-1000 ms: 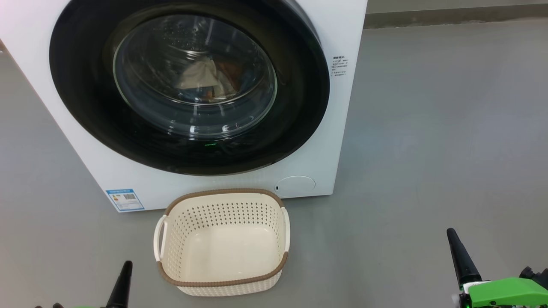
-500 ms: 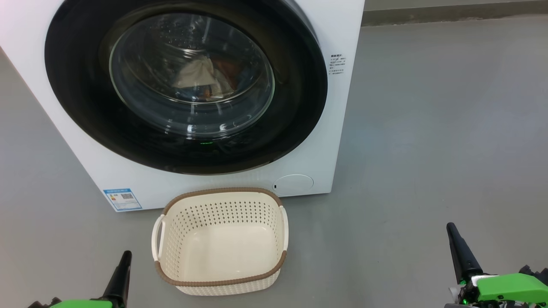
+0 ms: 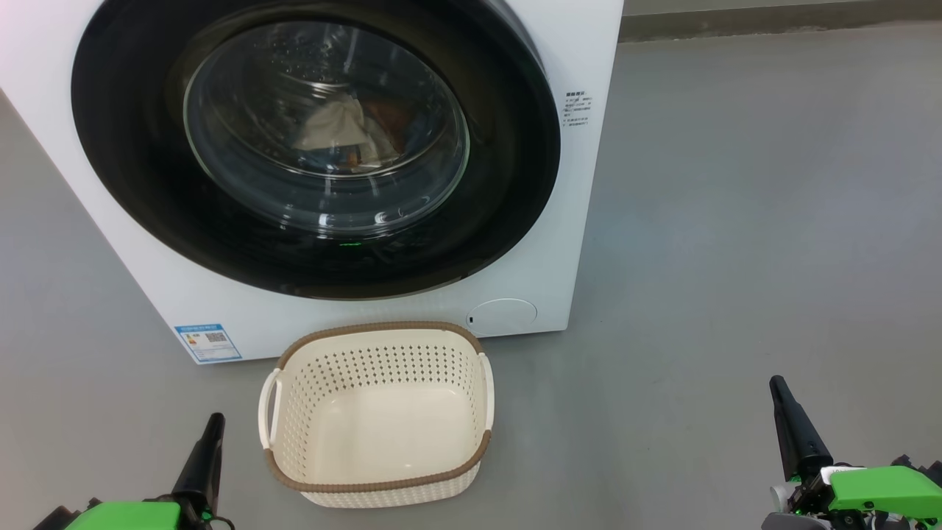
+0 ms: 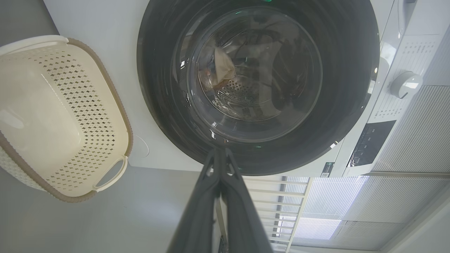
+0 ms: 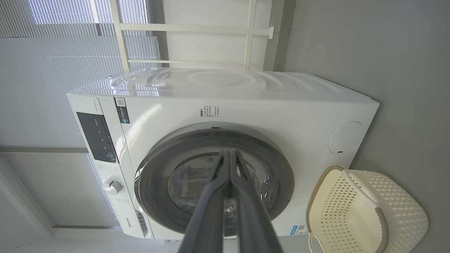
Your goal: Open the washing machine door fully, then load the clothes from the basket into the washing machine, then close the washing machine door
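The washing machine (image 3: 581, 221), a white front-loader, stands on a grey floor (image 3: 736, 258) with the washing machine door (image 3: 508, 184) shut flush against its front, the wide black rim ringing a bulging glass bowl. Behind that glass, low in the steel drum, lie the clothes (image 3: 335, 129): a cream-white piece with orange and blue fabric beside it.

The basket (image 3: 375, 486) sits on the floor just in front of the machine, below the door and close to the white front panel, its bare cream bottom open to the head camera. A blue energy sticker (image 3: 207, 342) marks the machine's lower front corner on the robot's left; a round service flap (image 3: 504, 313) sits at the lower corner on its right.

The left claw (image 3: 213, 430) hangs in front of the machine on the robot's left of the basket, fingers pressed together tip to tip and pointing at the door, apart from the basket. The right claw (image 3: 780, 394) hangs farther out in front of the machine on the robot's right, well apart from the basket, its two fingers likewise pressed together and aimed at the machine. In the left wrist view a control knob (image 4: 406, 84) shows on the machine's top panel.
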`<state>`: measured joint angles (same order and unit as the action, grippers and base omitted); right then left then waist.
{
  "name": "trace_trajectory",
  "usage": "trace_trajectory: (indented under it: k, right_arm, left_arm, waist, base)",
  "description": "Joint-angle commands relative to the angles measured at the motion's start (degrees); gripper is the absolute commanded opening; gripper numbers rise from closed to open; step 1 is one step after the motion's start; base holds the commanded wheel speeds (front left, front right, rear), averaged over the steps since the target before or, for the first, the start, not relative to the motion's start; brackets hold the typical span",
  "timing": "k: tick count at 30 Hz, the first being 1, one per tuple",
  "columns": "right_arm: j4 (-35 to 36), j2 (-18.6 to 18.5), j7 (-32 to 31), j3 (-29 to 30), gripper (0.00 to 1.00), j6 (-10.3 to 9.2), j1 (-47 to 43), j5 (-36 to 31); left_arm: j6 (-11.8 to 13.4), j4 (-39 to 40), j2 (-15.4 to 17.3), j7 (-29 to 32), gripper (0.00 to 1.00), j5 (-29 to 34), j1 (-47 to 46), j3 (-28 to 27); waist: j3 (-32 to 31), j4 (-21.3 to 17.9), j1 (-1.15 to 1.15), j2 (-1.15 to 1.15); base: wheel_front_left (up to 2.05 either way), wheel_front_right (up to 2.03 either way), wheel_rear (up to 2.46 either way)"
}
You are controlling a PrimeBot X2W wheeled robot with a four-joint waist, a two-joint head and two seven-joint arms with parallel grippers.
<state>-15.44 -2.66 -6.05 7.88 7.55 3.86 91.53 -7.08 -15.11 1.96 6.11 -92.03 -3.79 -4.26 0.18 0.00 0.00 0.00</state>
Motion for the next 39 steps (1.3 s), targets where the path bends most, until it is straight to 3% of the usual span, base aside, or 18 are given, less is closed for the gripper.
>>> trace_trajectory:
  k: [1, 39]
  right_arm:
    - [1.4, -0.2, -0.5, -1.3, 0.00, -0.06, 2.3, 0.6]
    - [1.4, -0.2, -0.4, -1.4, 0.00, -0.06, 2.3, 0.6]
  left_arm:
    - [-0.4, 1.1, 1.1, 0.2, 0.00, -0.4, -2.4, -2.0]
    - [-0.4, 1.1, 1.0, 0.3, 0.00, -0.2, -2.4, -2.1]
  waist:
    - [0.0, 0.0, 0.00, 0.00]
    - [0.0, 0.0, 0.00, 0.00]
  base:
    - [0.00, 0.00, 0.00]
    - [0.00, 0.00, 0.00]
